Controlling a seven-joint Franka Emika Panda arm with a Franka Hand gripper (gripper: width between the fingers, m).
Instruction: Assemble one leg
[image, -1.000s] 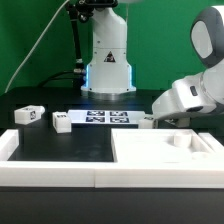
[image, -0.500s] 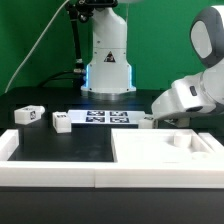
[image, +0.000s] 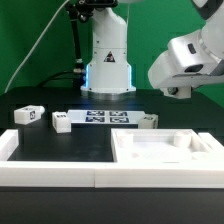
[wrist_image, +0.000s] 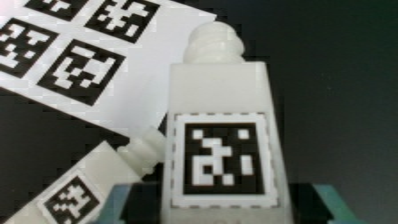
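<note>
Fingers (wrist_image: 121, 203) sit narrow, one on each side of the leg (wrist_image: 222, 110). I see no gap between either finger and the leg's sides, so I read it as gripped. The leg runs straight out from between them, with its ribbed tip (wrist_image: 214, 45) at the far end. The face toward the wrist camera carries a black-and-white square tag (wrist_image: 222, 152); it's a pattern only, with no readable text.

Beyond the leg tip is the marker board (wrist_image: 80, 50), flat on the table and covered in the same kind of square tags, again with no lettering I can make out. A second leg (wrist_image: 80, 190) lies just beside the board's edge, with one tag showing.

In the exterior view the gripper (image: 178, 92) hangs high over the table (image: 90, 140), well apart from everything on it. The view is too small to make out the leg in the jaws. Below the fingers is the dark table top. Two more legs (image: 62, 121) (image: 28, 115) lie farther off, toward the exterior view's left, past the board.
</note>
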